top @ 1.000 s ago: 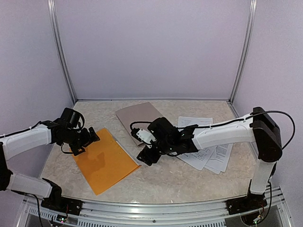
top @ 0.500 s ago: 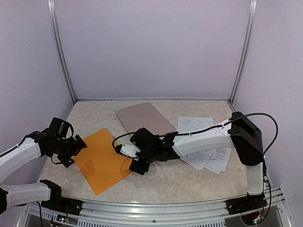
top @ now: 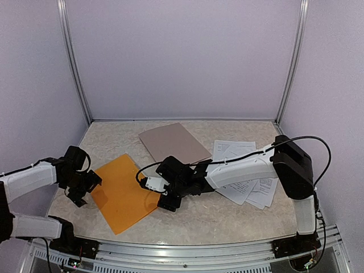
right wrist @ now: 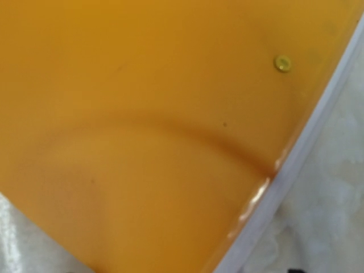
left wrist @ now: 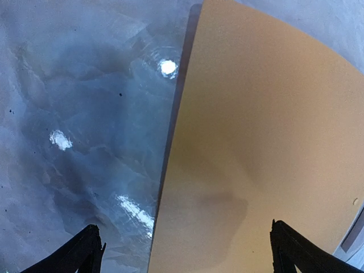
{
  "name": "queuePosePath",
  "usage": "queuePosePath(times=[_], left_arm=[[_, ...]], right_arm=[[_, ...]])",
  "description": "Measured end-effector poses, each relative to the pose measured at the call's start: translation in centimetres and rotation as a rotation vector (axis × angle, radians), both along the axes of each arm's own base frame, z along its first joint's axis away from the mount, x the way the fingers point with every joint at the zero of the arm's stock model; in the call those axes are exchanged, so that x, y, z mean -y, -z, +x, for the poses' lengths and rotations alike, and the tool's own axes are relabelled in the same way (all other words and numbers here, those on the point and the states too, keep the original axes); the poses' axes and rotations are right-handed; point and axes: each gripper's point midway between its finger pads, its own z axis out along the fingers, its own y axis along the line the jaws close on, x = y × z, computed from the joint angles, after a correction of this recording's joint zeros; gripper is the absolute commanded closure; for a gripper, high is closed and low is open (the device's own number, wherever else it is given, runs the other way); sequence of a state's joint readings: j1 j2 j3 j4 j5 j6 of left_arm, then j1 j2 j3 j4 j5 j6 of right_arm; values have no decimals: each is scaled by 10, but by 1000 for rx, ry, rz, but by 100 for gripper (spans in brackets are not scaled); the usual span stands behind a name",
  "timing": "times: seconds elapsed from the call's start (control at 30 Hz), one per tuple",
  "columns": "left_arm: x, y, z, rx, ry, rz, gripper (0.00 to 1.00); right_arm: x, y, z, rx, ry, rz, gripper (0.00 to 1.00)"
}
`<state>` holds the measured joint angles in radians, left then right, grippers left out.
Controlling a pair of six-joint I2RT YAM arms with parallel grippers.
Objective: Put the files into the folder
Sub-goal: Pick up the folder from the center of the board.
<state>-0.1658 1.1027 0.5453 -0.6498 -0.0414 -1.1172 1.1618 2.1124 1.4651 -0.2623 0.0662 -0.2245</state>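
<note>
Front edge: the rail is running across the bottom, with both arm bases sitting on it.

Next up, the left gripper is hanging low at the left edge of the folder. Its jaws are standing wide apart and gripping nothing. On the left wrist cam its fingertips are sitting in the bottom corners with the folder edge running up between them. The marbled table is showing on the left and orange on the right.

The folder is lying flat on the table, left of centre, between the two grippers.

The right gripper is reaching in from the right and sitting over the folder's right side, by the pale spine strip. Orange is filling nearly all of the right wrist cam. A soft curved shadow is showing on the cover, and a small rivet near the strip. Only dark slivers of finger are peeking in at the bottom, well apart, so the jaws are reading as spread and clamping nothing. I can't tell whether they're touching the cover.

Further back on the right, the files are lying in a loose fanned pile on the table, outside the folder and well apart from it. The right forearm is crossing over them.

A grey-brown board is lying flat behind the folder, left of the files.

Pale lilac walls are closing off the back.
</note>
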Motion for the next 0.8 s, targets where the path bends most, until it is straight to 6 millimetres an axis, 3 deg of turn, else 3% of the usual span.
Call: queuePosePath(times=[0.13,0.27,0.43,0.8], left_arm=[[1,18,3,-76,1,6,1],[5,17,18,-51,7,-4,1],[9,15,30,-14,16,-24,1],[15,14,50,15,65,-25,1]], right_arm=[[2,4,-2,4,-19,-10,22],[11,14,-6,4,-45,-40,23],[25,11,-9,41,-68,-61,28],[20,-7,15,259,-97,-79,37]])
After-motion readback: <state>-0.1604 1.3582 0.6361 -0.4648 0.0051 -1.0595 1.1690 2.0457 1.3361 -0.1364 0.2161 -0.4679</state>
